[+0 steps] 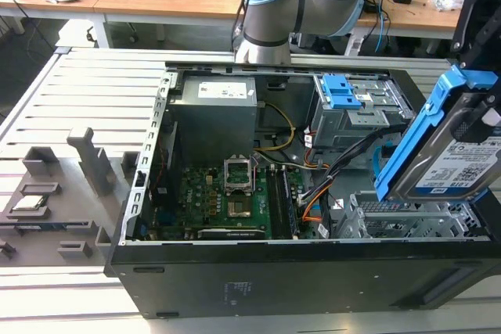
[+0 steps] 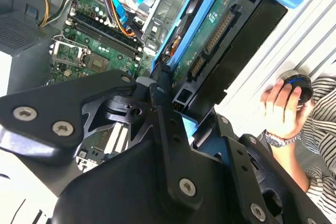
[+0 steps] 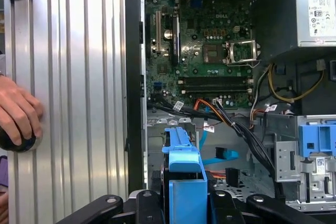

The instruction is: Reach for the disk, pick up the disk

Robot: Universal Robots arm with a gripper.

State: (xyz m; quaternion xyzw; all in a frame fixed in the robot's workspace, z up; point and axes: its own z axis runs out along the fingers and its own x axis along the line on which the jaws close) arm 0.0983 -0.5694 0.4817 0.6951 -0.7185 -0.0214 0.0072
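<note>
The disk (image 1: 450,150), a silver drive with a white-and-blue label in a blue carrier frame, hangs tilted over the metal drive cage (image 1: 376,220) at the exterior view's right end of the open computer case. My gripper (image 1: 476,103) comes down from above and is shut on the disk's upper end. In the second wrist view the black fingers (image 2: 157,95) clamp the blue-framed disk (image 2: 220,40), whose circuit-board side faces the camera. In the first wrist view the blue carrier edge (image 3: 184,177) stands between the gripper's (image 3: 181,203) fingers.
The open case (image 1: 235,279) holds a motherboard (image 1: 235,201), a power supply (image 1: 215,111) and an upper bay with another blue carrier (image 1: 340,91). Cables (image 1: 337,166) run beside the cage. Grey fixtures (image 1: 86,162) stand on the slatted table. A person's hand (image 3: 18,116) rests beside the case.
</note>
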